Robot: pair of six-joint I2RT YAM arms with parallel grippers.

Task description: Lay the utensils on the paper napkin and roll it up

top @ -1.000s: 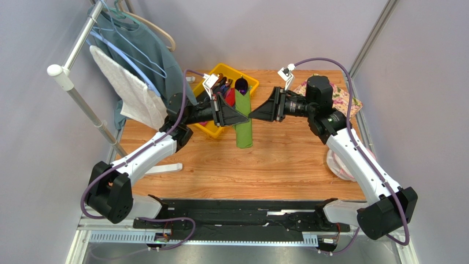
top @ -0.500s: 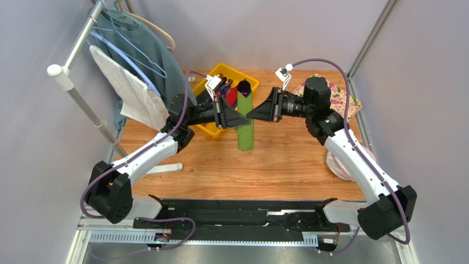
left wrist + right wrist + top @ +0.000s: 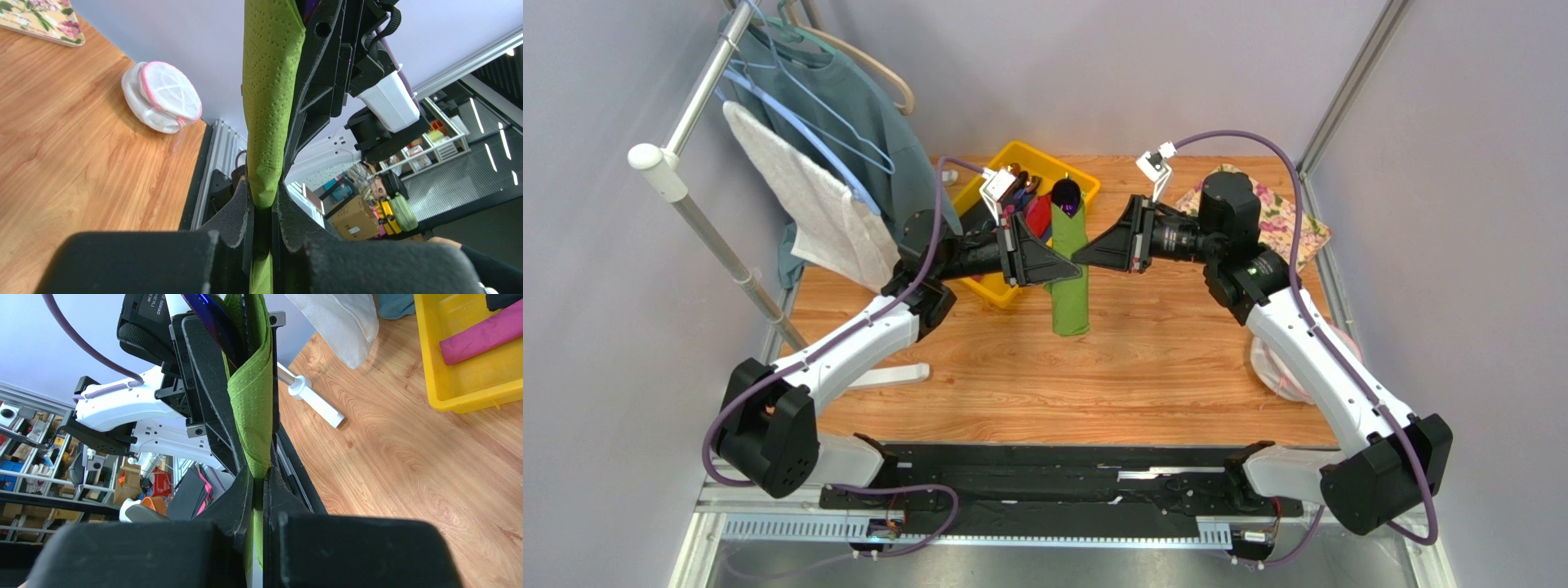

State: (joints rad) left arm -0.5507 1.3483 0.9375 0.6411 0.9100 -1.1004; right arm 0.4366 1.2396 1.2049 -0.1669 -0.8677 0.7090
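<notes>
The green paper napkin point(image 3: 1069, 284) is rolled into a long tube and held up off the wooden table, between both grippers. A dark iridescent utensil head point(image 3: 1064, 194) pokes out of its far end, also seen in the right wrist view point(image 3: 212, 321). My left gripper point(image 3: 1071, 261) is shut on the roll from the left; the left wrist view shows the green paper point(image 3: 270, 116) pinched between its pads. My right gripper point(image 3: 1081, 255) is shut on the same roll point(image 3: 253, 404) from the right. The two fingertips nearly meet.
A yellow bin point(image 3: 995, 288) with a pink item point(image 3: 482, 334) stands behind the roll at back left. A floral mat point(image 3: 1286, 221) lies at back right. A white mesh pouch point(image 3: 1284, 368) sits at the right edge. A clothes rack with a white towel point(image 3: 817, 208) stands left.
Both grippers have stayed almost where they were with the roll held between them; the roll hangs much as before.
</notes>
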